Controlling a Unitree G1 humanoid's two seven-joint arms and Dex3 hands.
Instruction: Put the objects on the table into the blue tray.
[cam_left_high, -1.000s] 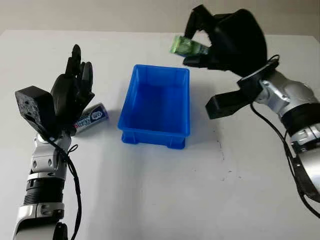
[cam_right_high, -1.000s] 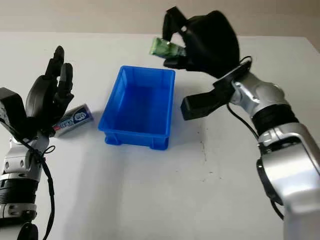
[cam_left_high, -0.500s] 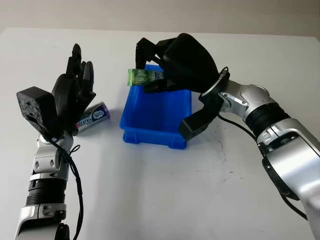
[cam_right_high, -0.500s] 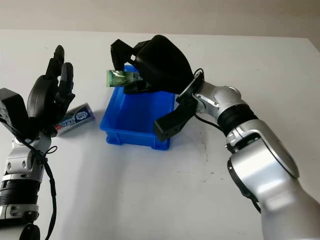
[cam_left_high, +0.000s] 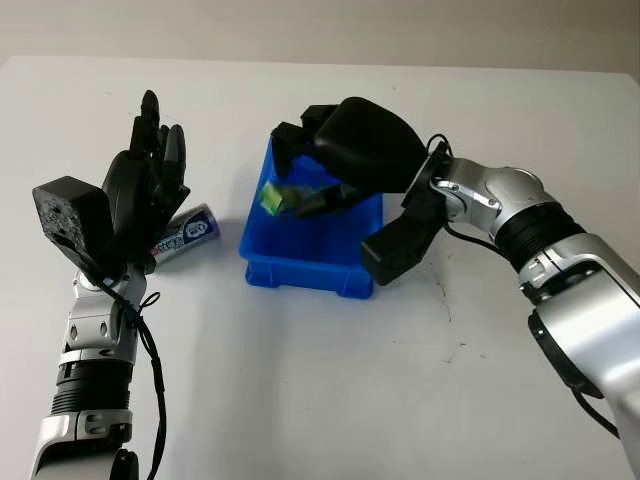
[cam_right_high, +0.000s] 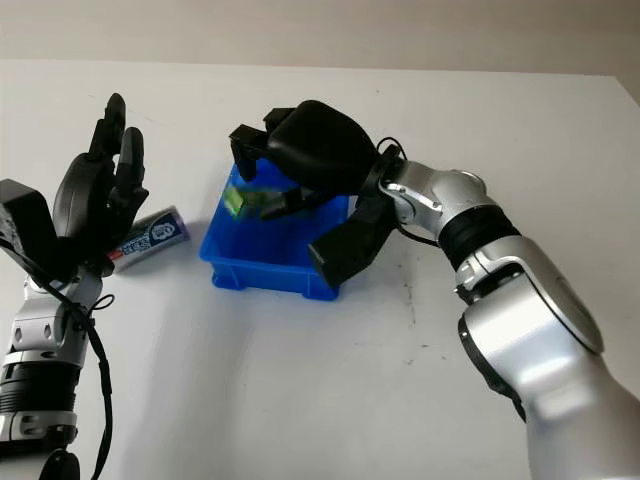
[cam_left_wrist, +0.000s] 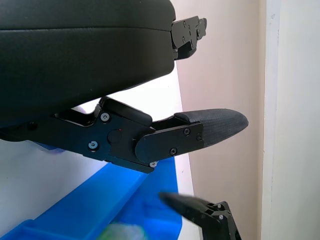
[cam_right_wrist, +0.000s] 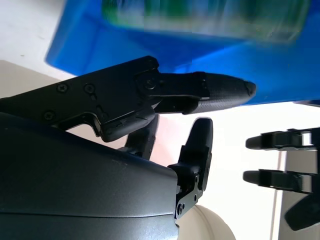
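Observation:
A blue tray (cam_left_high: 355, 275) stands mid-table. My right hand (cam_left_high: 310, 170) hovers over the tray's far left part, open. Just below its fingers, inside the tray and free of them, is a blurred green packet (cam_left_high: 285, 197); the right wrist view also has this green packet (cam_right_wrist: 200, 17) apart from the fingers (cam_right_wrist: 220, 87). A blue and white tube (cam_left_high: 186, 234) lies on the table left of the tray. My left hand (cam_left_high: 150, 170) is raised upright over the tube's left end, open and holding nothing.
The white table (cam_left_high: 300, 380) has free room in front of the tray and to its right. My right forearm (cam_left_high: 500, 205) crosses the table at the tray's right side.
The right hand carried the green packet from the far right to over the tray, lowered, and let it go; the packet now drops into the tray. The left hand stayed put.

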